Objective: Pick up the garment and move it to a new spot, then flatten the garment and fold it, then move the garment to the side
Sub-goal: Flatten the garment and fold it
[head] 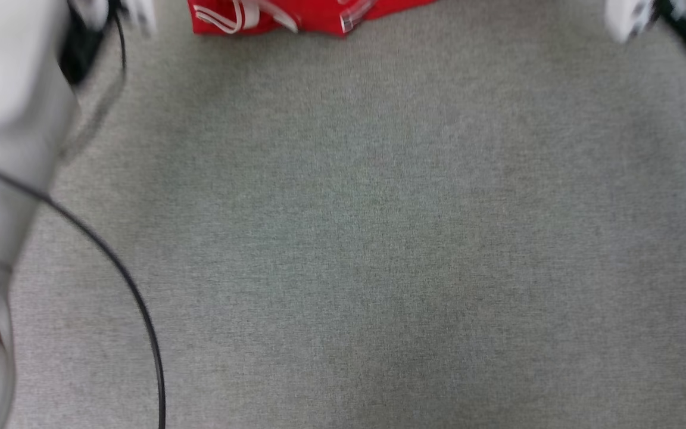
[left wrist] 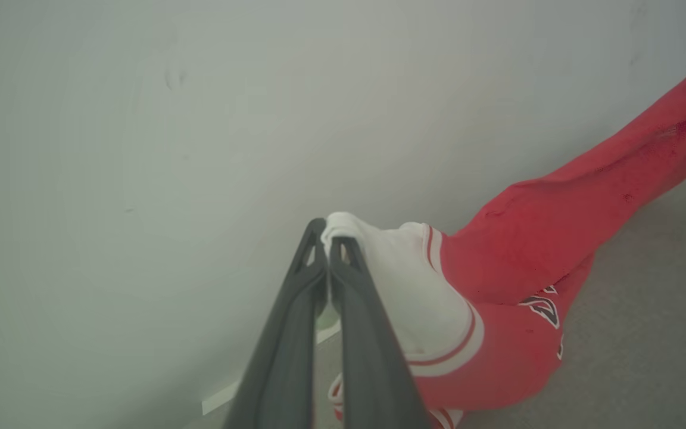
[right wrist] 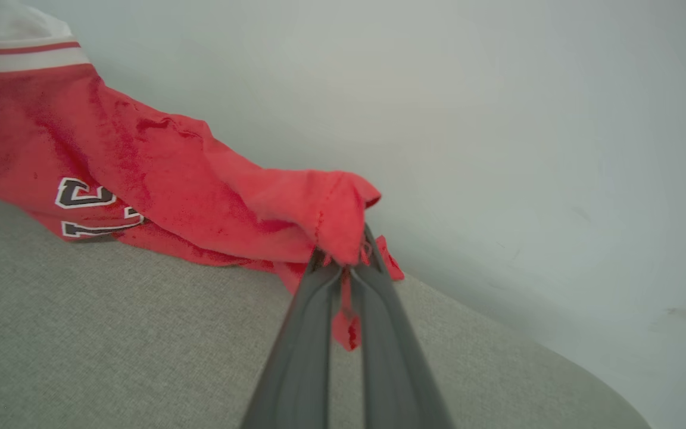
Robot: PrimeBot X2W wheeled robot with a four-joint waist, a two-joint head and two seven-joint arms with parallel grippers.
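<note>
The garment (head: 313, 15) is a red T-shirt with white sleeves, and its lower part hangs at the top edge of the head view above a grey fabric surface (head: 367, 238). In the left wrist view my left gripper (left wrist: 328, 235) is shut on the tip of a white sleeve (left wrist: 402, 280), and the red body (left wrist: 527, 238) stretches away to the right. In the right wrist view my right gripper (right wrist: 349, 256) is shut on a bunched red edge of the garment (right wrist: 170, 173), which hangs taut toward the upper left and is clear of the grey surface below.
My pale left forearm (head: 9, 119) runs down the left side of the head view with a black cable (head: 111, 262) looping over the surface. Part of my right arm (head: 676, 24) is at the top right. A pale wall (left wrist: 200, 119) stands behind the surface.
</note>
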